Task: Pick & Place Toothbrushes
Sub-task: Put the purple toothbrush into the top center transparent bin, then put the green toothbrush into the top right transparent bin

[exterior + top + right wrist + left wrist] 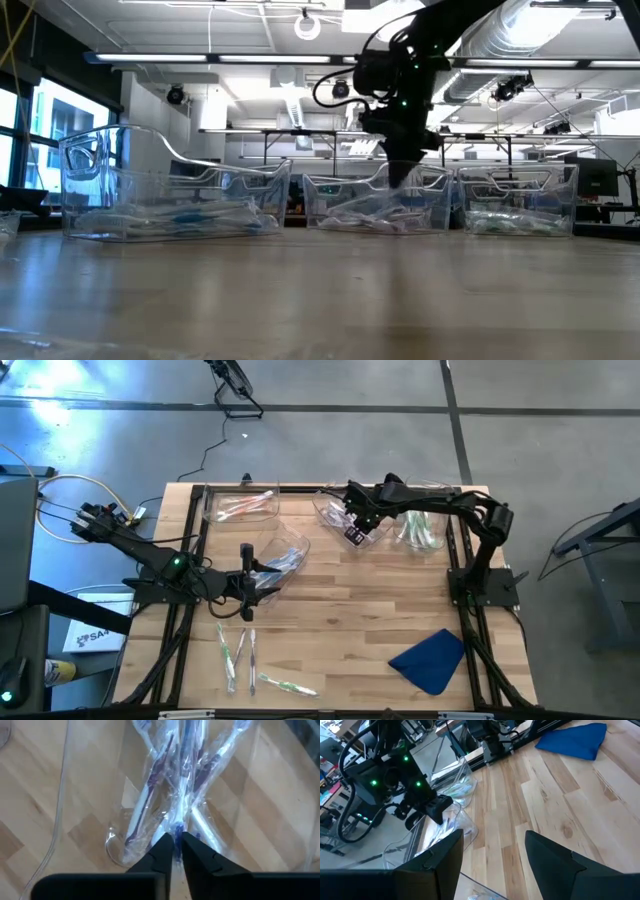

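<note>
The right claw (174, 845) hangs inside the middle clear bin (335, 515) at the bench's far edge, its tips nearly together around a wrapped toothbrush (176, 817) lying on the purple ones; I'd spread them fully before lifting clear, while the left claw (492, 857) waits half open.

Only one bit of lettering shows: a white box (88, 636) on the floor left of the table (340, 610) carries dark letters beginning "SA", the rest unreadable. Nothing else bears legible text.
</note>
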`<state>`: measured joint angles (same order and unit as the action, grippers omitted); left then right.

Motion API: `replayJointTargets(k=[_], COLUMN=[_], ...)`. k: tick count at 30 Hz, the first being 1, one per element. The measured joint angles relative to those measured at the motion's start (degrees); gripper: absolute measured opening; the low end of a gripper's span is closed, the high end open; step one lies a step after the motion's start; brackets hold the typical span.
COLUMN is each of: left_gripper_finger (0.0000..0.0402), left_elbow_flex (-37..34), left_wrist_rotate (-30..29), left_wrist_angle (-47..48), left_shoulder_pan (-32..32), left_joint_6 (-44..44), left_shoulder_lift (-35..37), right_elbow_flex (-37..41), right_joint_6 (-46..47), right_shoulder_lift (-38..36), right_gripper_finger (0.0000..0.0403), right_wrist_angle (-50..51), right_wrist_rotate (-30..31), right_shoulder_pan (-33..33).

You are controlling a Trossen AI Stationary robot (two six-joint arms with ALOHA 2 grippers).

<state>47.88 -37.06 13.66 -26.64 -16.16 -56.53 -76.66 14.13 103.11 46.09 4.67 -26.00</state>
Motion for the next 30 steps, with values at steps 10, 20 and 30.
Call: replayJointTargets(k=[10,20,30], left_gripper_finger=[0.0207,0.0207,0.0207], left_elbow_flex=[0.0,0.0,0.0], left_wrist_rotate=[0.0,0.0,-0.24], left_wrist_angle=[0.29,0.65,2.4], left_shoulder_pan=[0.01,0.0,0.01], left_joint_6=[-0.01,-0.08,-0.31], left_shoulder_lift=[0.0,0.0,-0.37], right_elbow_flex=[0.02,0.02,0.0], right_joint_6=[-5.28,-5.5,2.81], right_shoulder_lift=[-1.09,-13.76,-23.41], right_gripper_finger=[0.0112,0.0089,0.0053], right_wrist_angle=[-0.19,-0.12,-5.75], right_wrist_rotate=[3.31,-1.08,-3.78], right_shoulder_pan=[0.0,0.94,6.65])
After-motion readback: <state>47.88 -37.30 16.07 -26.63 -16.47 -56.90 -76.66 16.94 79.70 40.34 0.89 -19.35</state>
